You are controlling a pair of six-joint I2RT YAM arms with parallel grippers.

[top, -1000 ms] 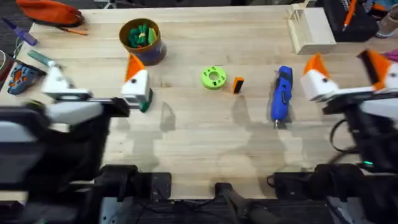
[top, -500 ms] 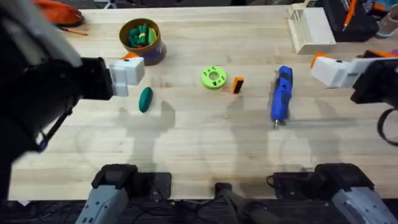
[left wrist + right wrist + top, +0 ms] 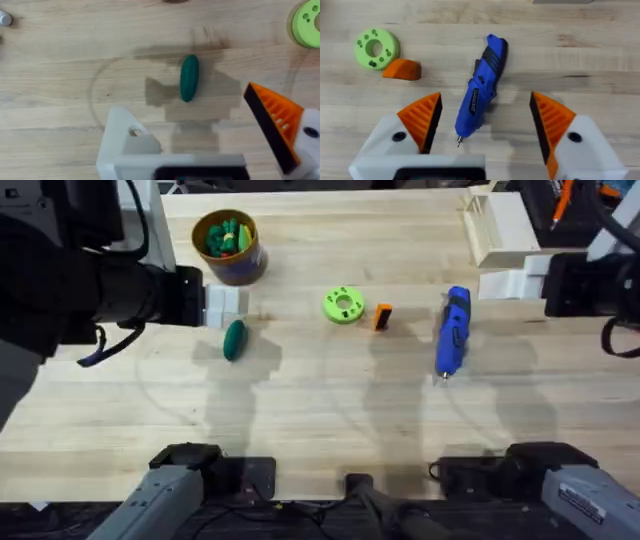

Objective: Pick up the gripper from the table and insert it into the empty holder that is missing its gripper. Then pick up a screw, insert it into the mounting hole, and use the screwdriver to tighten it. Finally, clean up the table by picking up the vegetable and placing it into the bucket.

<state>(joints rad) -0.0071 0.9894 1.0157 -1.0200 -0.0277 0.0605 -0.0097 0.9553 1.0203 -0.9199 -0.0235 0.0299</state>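
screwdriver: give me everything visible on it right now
The screwdriver is a blue pen-shaped plastic body with black grip panels, a black label band and a thin metal tip. It lies flat on the bare wooden table, tip toward the arm bases, right of the loose orange gripper. Nothing touches it; the right gripper hangs open above it.

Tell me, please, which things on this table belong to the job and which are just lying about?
Job:
orange gripper tip
empty holder
screwdriver
vegetable
bucket

Lying about:
green disc
wooden block
orange pouch
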